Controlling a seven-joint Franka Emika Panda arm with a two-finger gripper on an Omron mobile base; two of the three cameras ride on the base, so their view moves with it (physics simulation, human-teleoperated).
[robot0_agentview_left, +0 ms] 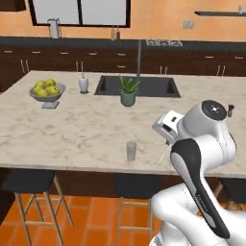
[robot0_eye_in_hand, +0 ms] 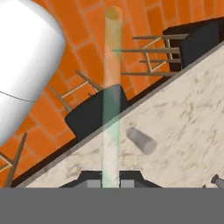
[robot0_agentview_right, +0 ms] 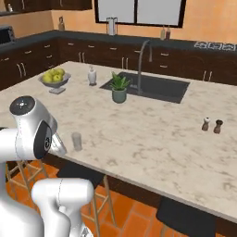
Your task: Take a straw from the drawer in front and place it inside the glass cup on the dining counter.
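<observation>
Transport step in hand: the tool (robot0_eye_in_hand: pixel 110 183) is clenched on the straw (robot0_eye_in_hand: pixel 111 96), held over the tabletop (robot0_agentview_left: pixel 86 129) edge just beside the glass cup (robot0_agentview_left: pixel 131 150). Next move: align the straw's tip above the cup mouth, then lower.

The gripper (robot0_eye_in_hand: pixel 110 180) fingertips are visible near the bottom of the hand view. The straw (robot0_eye_in_hand: pixel 112 96) appears blurred and translucent there. In the left base view the arm hides the straw's upper end.
</observation>
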